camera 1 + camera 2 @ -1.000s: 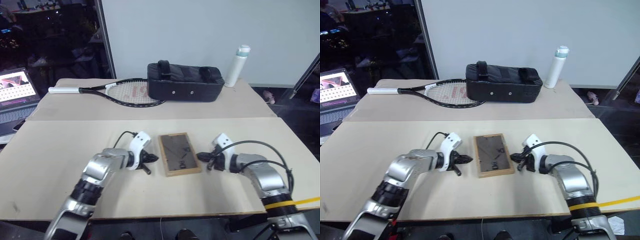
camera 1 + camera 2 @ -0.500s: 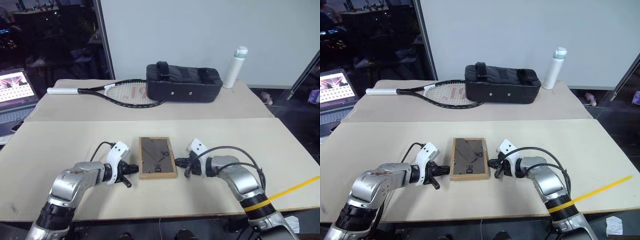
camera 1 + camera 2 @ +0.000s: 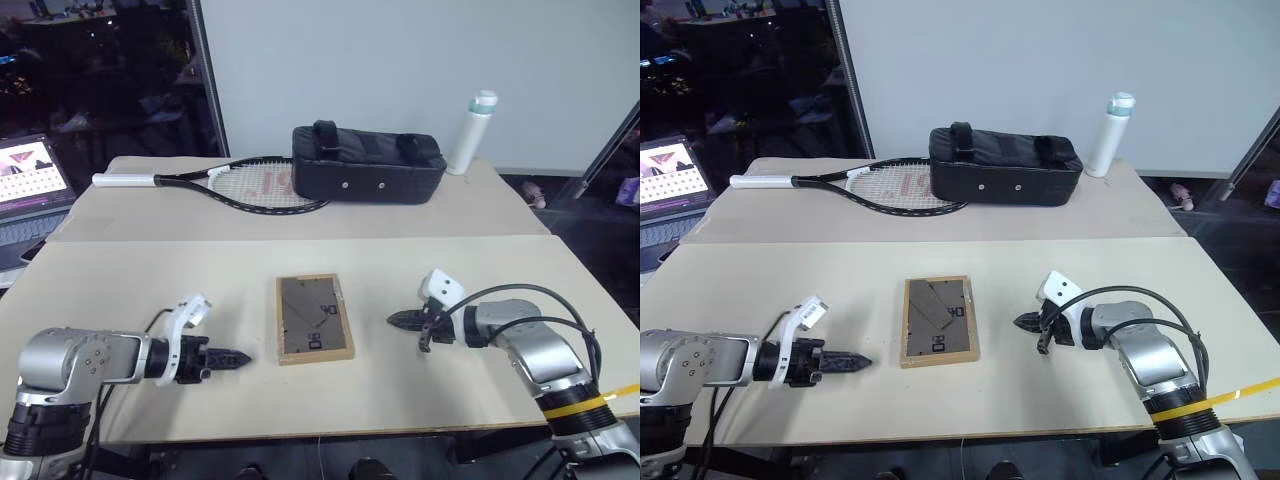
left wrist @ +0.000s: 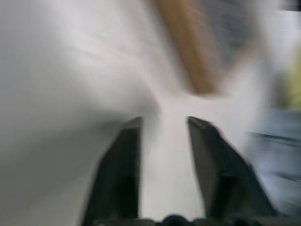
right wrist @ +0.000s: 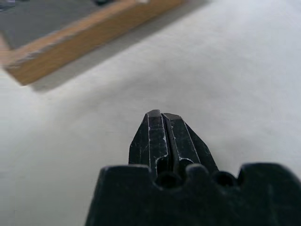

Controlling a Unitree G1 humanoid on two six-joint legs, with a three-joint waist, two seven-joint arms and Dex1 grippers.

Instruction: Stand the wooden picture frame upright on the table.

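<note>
Table [image 3: 120, 290] unchanged, both claws have backed off the frame [image 3: 313, 318].

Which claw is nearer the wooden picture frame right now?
The left claw, slightly: the right one sits off the wooden picture frame's right edge, while the left claw sits off its lower left corner. Neither touches it.

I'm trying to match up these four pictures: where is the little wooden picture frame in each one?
Left eye view: wooden picture frame lies flat, centre of the table.
Right eye view: centre.
Left wrist view: blurred wooden edge, up top.
Right wrist view: corner, upper left.
Shared landmark: the beige table.
</note>
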